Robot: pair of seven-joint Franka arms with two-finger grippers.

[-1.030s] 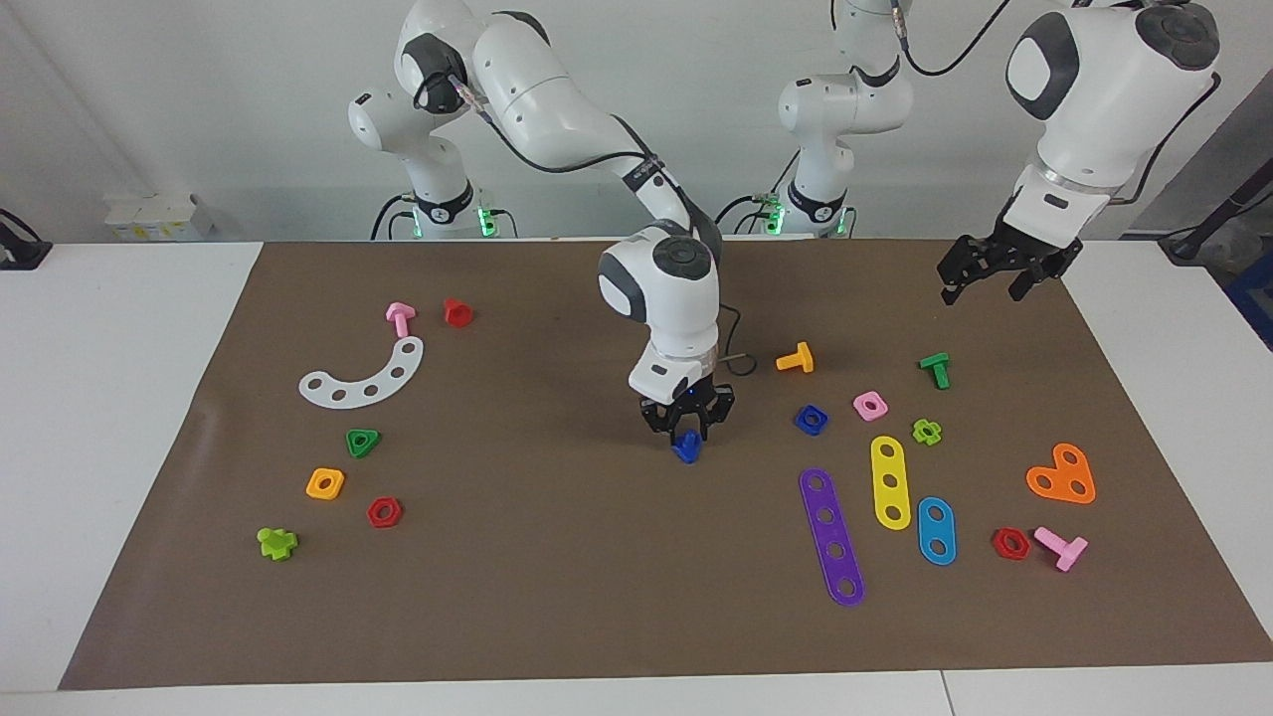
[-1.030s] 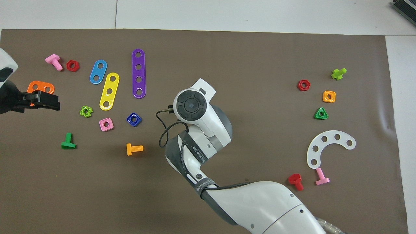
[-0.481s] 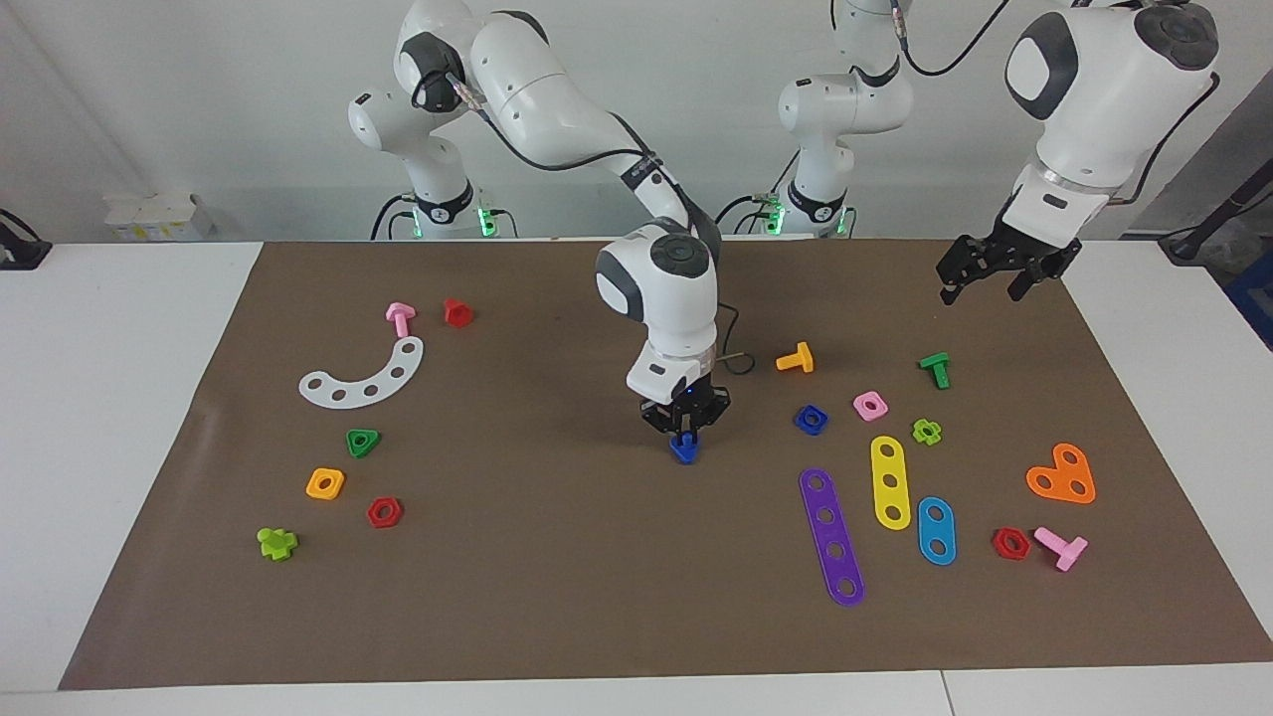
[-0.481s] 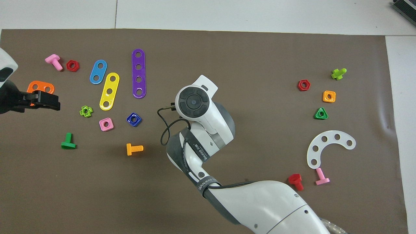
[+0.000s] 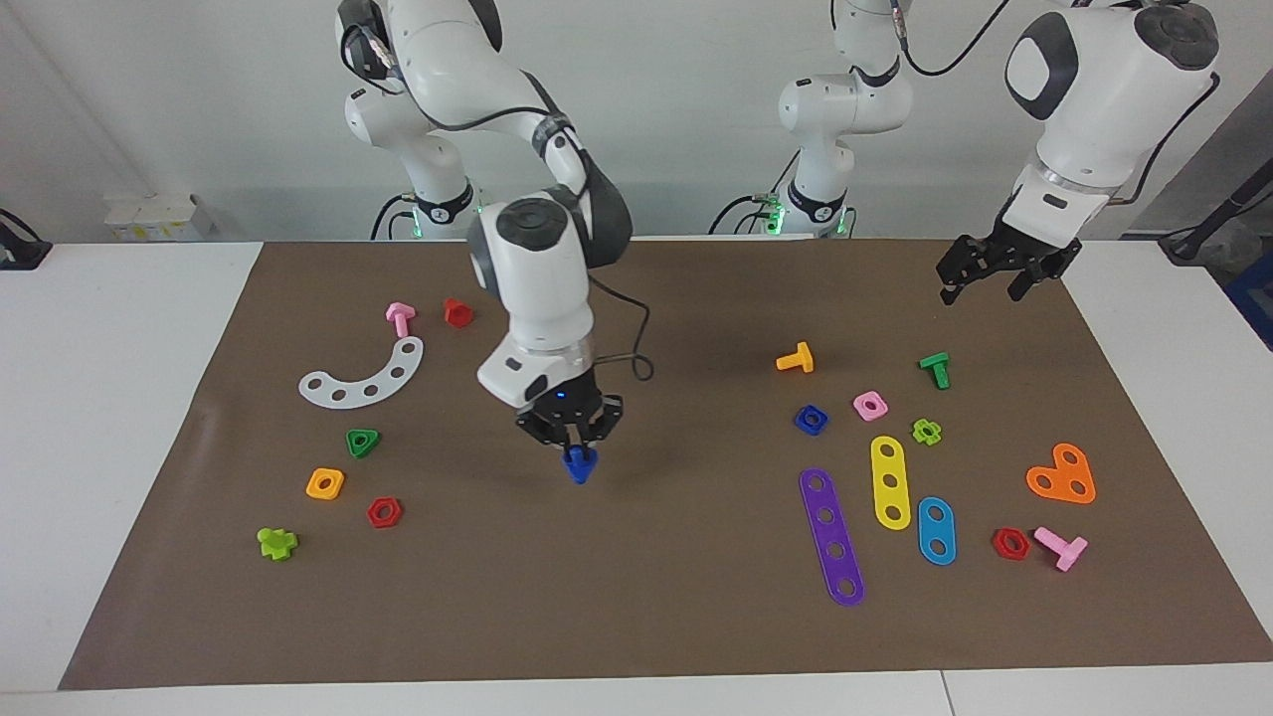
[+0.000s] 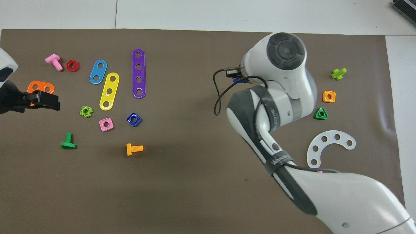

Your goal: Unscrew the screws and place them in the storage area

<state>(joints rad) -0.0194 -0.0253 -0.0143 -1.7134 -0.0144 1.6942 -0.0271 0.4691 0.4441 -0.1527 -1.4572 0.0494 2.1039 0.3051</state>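
White counter (image 5: 109,418) under a brown paper mat (image 5: 636,597). I see my right end effector (image 5: 571,445) pinching the dark-blue bolt (image 5: 578,464), raised over bare mat between the two groups of toy parts. The blue nut (image 5: 811,419) lies on the mat toward the left arm's end, beside the pink nut (image 5: 870,405) and near the orange bolt (image 5: 796,358). My left end effector (image 5: 1000,268) waits over the mat's edge, fingers spread, holding nothing.
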